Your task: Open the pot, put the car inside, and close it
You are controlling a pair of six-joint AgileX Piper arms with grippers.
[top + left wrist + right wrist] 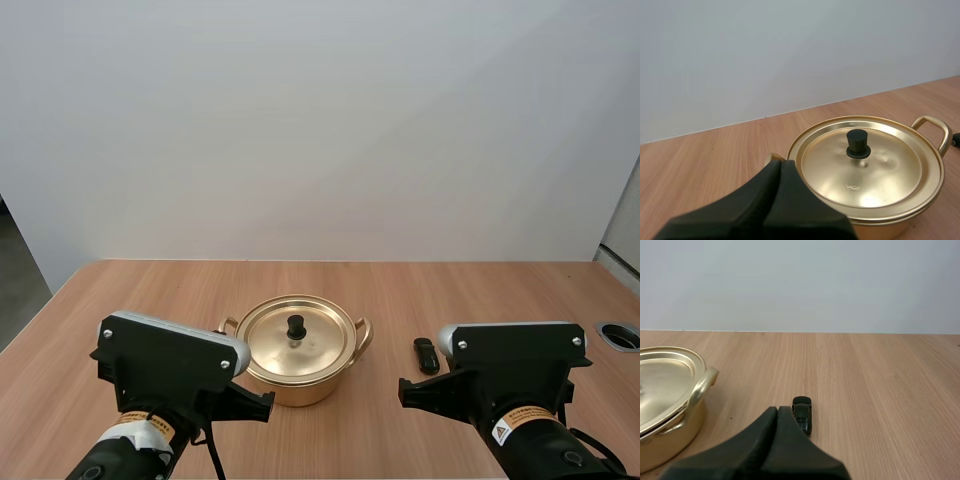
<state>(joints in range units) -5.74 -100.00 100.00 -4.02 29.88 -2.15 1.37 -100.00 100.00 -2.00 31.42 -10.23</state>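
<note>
The gold pot (300,388) sits on the wooden table (150,290). Its lid (315,348) is on, so the inside is hidden. The little black car (426,355) lies on the table just beside the pot, near the right gripper (777,411). The left gripper (780,164) is by the pot's rim. Both grippers have their fingers pressed together and hold nothing.

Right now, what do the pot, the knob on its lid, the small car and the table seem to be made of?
The pot and its lid look like thin metal with a shiny gold finish: the lid reflects light and shows slight dents. The knob is matte black, probably plastic. The car is glossy black; plastic or metal, I cannot tell. The table is light wood or wood-look laminate, with visible grain.
</note>
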